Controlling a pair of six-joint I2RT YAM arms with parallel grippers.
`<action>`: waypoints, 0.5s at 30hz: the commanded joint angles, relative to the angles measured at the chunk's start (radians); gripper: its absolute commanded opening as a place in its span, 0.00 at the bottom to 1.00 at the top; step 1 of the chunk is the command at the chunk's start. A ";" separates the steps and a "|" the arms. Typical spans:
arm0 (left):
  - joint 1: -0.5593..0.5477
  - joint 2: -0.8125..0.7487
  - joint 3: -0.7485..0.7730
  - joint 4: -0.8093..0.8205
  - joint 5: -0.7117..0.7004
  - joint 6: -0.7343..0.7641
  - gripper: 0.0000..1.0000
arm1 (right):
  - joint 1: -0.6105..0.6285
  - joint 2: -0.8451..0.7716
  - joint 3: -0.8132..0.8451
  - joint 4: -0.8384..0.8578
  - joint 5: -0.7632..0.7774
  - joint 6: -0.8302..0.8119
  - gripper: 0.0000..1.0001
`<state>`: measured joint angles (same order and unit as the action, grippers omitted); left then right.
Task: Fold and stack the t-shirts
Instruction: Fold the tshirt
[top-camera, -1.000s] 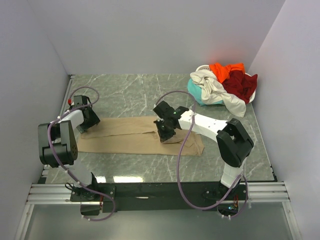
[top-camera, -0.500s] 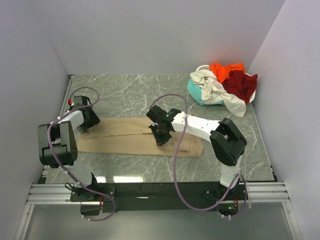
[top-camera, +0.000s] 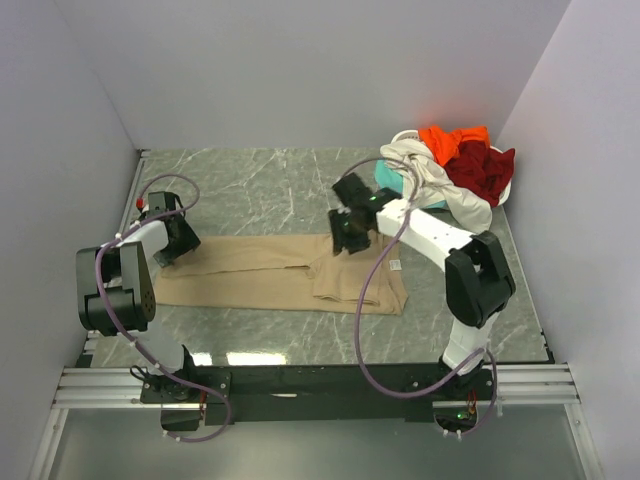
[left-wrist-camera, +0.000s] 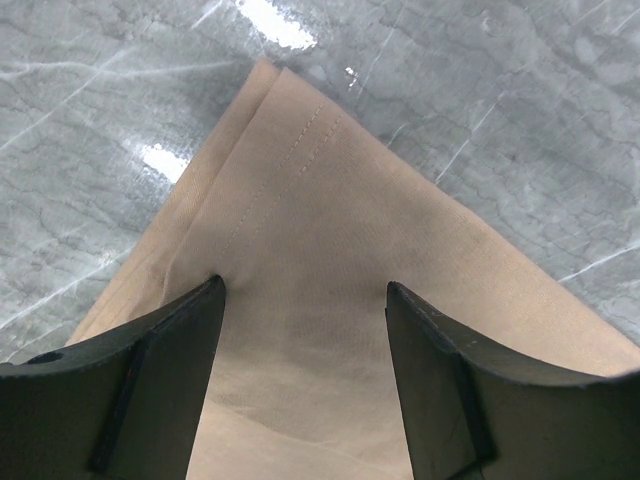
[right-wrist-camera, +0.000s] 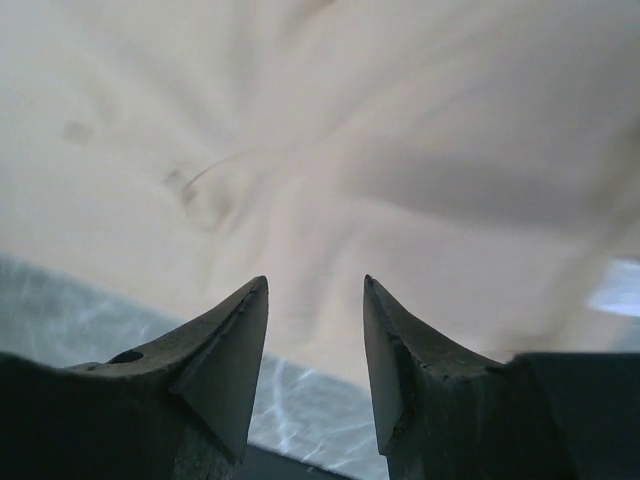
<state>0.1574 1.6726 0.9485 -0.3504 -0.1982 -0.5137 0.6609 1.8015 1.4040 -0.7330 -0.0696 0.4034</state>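
I see the tan shirt (top-camera: 250, 278) folded into a long flat strip mid-table, and the other shirts (top-camera: 450, 170) heaped far right.

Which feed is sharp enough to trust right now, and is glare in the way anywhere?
Left wrist: sharp, stitching on the tan shirt readable, glare patches on the table beyond its corner. Right wrist: cloth blurred, fingers crisper. Top external: evenly lit, pale reflections along the table's near edge.

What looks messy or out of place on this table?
The tan shirt lies as a flat strip, but its right end is rumpled and creased. In the far right corner the other shirts sit in a crumpled heap, the cream-white shirt trailing out of it.
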 joint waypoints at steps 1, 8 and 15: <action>0.002 0.001 0.001 -0.097 -0.007 -0.011 0.72 | -0.116 -0.050 0.047 -0.002 0.068 -0.046 0.50; 0.002 0.004 0.073 -0.130 -0.030 -0.025 0.72 | -0.259 0.057 0.099 0.055 0.252 -0.094 0.51; 0.002 0.030 0.119 -0.148 -0.044 -0.026 0.72 | -0.316 0.183 0.217 0.075 0.333 -0.103 0.50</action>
<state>0.1577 1.6886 1.0218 -0.4744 -0.2157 -0.5209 0.3595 1.9430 1.5562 -0.6907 0.1967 0.3191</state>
